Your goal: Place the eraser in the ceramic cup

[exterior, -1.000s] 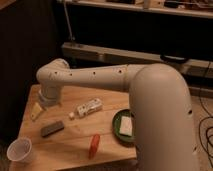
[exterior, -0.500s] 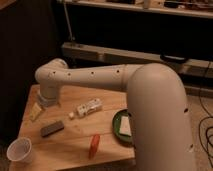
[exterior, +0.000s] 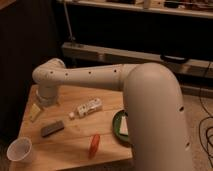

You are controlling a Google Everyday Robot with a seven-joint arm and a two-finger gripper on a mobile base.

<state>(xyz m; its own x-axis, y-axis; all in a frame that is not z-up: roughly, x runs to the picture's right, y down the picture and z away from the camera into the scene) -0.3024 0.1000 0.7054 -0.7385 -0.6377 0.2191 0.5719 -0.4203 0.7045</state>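
1. Closest to the camera, on the front-left corner of the light wooden counter (exterior: 70, 150), is the small white ceramic cup (exterior: 20, 156). It's upright, mouth facing up.
2. Over toward the front middle there's a small orange-red oblong thing (exterior: 94, 143) lying flat. Honestly can't say what it is.
3. A bit further back and left of that is the dark grey rectangular eraser (exterior: 52, 128). It lies flat on the counter, up and right of the cup, not touching it, nothing holding it.
4. On the right side sits a round green plate (exterior: 117, 134) with something pale on it, partly hidden behind the robot's big white arm (exterior: 150, 100).
5. Near the left edge, behind the eraser, the pale yellow wedge-shaped piece (exterior: 34, 112) is one of the gripper's own fingers.
6. Mid-counter, a white plastic bottle (exterior: 89, 107) lies on its side.
7. The gripper (exterior: 43, 103) hangs off the arm's wrist over the back-left part of the counter, well apart from the eraser. It's spread open.
8. Way at the back, a dark shelf unit with a long pale rail (exterior: 125, 52).
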